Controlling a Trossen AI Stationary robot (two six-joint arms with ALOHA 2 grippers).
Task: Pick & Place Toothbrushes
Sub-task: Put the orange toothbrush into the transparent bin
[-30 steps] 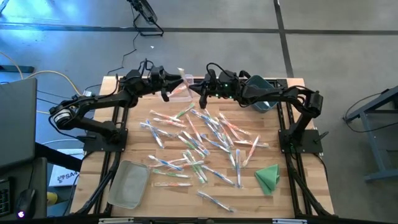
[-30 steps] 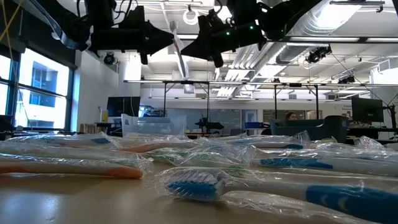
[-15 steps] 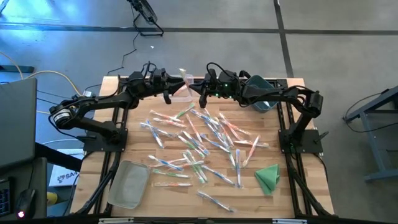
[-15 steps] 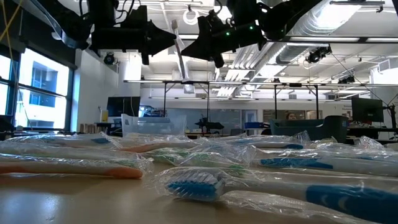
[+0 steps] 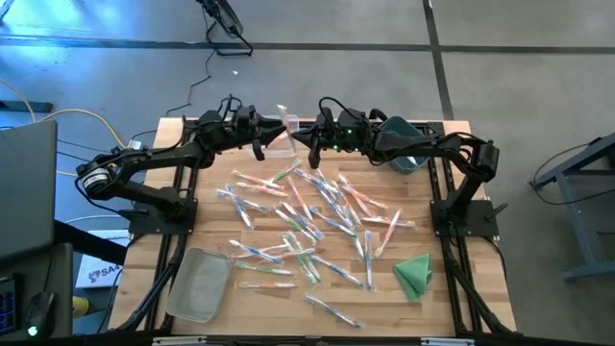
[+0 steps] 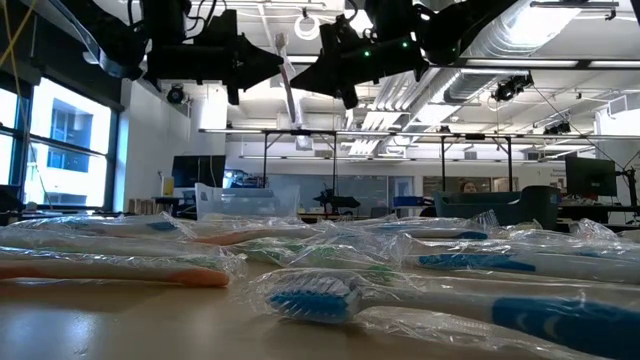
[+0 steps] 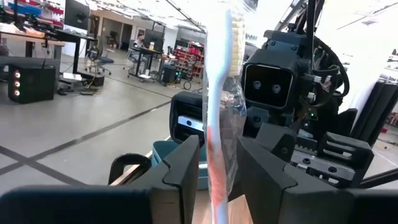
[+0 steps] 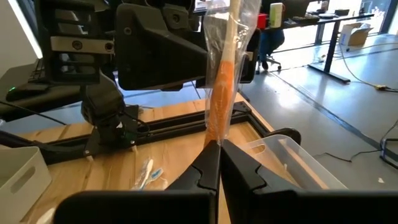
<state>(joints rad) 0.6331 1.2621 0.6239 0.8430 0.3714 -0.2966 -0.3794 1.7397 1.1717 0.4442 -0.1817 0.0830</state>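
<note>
High view: we count dozens of toothbrushes [image 5: 307,216] scattered on the table [image 5: 452,288].
Held brush: wrapped toothbrush [image 7: 217,112] upright above the clear bin [image 5: 280,142].
Left gripper [image 7: 217,162]: part open around the brush.
Right gripper [image 8: 217,152]: pressed together on the wrapper.
Progress: we judge nearly everything remains.

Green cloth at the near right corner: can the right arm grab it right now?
Probably not yet. The right tool is shut on the wrapped toothbrush that the left tool is open around, up at the far side. The green cloth lies uncovered, so letting go should free the way.
</note>
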